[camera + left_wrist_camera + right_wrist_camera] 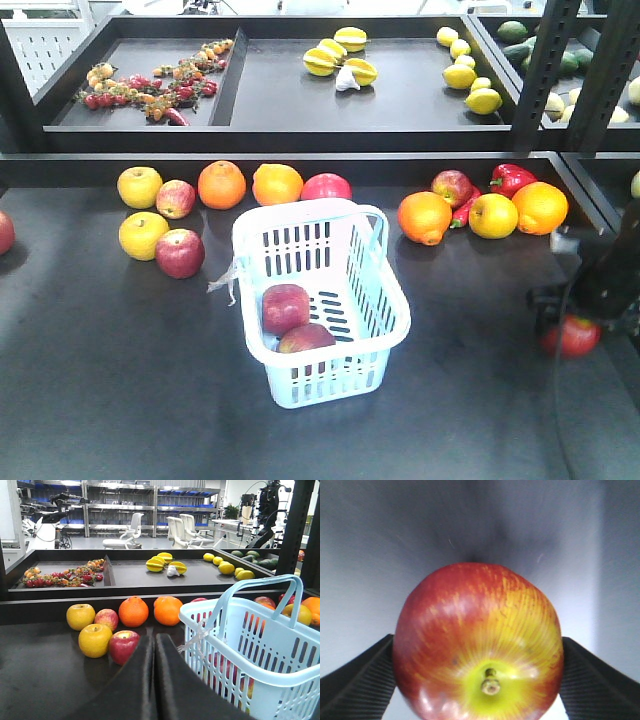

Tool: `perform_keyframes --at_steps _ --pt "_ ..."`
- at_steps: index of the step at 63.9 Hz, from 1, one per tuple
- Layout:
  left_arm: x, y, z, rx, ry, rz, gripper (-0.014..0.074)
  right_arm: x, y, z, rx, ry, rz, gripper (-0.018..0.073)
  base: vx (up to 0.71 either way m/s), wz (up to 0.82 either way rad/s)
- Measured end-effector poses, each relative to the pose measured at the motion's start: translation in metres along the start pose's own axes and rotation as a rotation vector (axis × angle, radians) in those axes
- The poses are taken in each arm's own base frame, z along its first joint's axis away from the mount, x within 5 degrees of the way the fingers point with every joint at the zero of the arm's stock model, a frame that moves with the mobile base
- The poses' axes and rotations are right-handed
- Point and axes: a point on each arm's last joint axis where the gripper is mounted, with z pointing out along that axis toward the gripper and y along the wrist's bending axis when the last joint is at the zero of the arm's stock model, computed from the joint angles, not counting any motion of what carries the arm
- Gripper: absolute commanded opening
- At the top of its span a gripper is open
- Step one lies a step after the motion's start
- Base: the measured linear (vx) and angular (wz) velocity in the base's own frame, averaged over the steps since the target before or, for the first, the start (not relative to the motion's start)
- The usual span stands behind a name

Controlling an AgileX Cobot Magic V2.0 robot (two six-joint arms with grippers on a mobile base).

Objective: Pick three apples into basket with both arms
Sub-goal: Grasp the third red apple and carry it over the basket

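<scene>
The pale blue basket [330,384] stands mid-table with two dark red apples [285,307] [306,338] on its floor. At the far right edge my right gripper [572,322] is shut on a third apple [574,338], just above the table and well right of the basket. In the right wrist view that red-and-yellow apple [479,640] fills the frame, stem end toward the camera, with a ribbed finger [357,680] on each side. My left gripper [154,641] is shut and empty, held level above the table, back from the basket [260,652], pointing at a loose red apple [123,646].
Loose fruit lines the back of the table: yellow apples [139,186], oranges [221,184], other red apples [180,252], a red pepper [511,178]. A raised shelf [300,105] holds starfruit, lemons and small tomatoes. Black frame posts [545,70] stand at the right.
</scene>
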Motion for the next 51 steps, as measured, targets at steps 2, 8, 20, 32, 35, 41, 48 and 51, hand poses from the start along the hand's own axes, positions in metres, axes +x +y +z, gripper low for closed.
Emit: perform_keyframes --at_steps 2,8,20,32,35,41,48,51 --pt "0.0 0.0 0.0 0.0 0.0 0.0 -0.0008 -0.001 0.001 -0.008 -0.007 -0.016 -0.01 0.002 0.0 0.0" --pt "0.0 0.0 0.0 0.0 0.0 0.0 -0.0008 -0.002 0.007 -0.038 -0.05 -0.064 -0.031 -0.0011 0.0 0.0" --pt "0.0 0.0 0.0 0.005 0.002 0.0 -0.0008 0.005 0.044 -0.098 -0.227 -0.121 -0.142 -0.0005 0.0 0.0" --pt "0.0 -0.001 0.0 0.006 0.002 0.0 -0.0008 0.017 0.115 -0.145 -0.397 -0.214 -0.332 -0.0004 0.0 0.0" --pt "0.0 -0.001 0.0 0.006 0.002 0.0 -0.0008 0.02 0.132 -0.15 -0.43 -0.228 -0.363 -0.0004 0.0 0.0" --pt "0.0 -0.001 0.0 0.006 0.002 0.0 -0.0008 0.025 0.164 -0.151 -0.472 -0.241 -0.423 -0.0004 0.0 0.0" --pt "0.0 -0.001 0.0 0.006 0.002 0.0 -0.0008 0.029 0.195 -0.142 -0.497 -0.247 -0.469 -0.0004 0.0 0.0" --pt "0.0 -0.001 0.0 0.006 0.002 0.0 -0.0008 0.03 0.208 -0.136 -0.499 -0.255 -0.488 -0.0004 0.0 0.0"
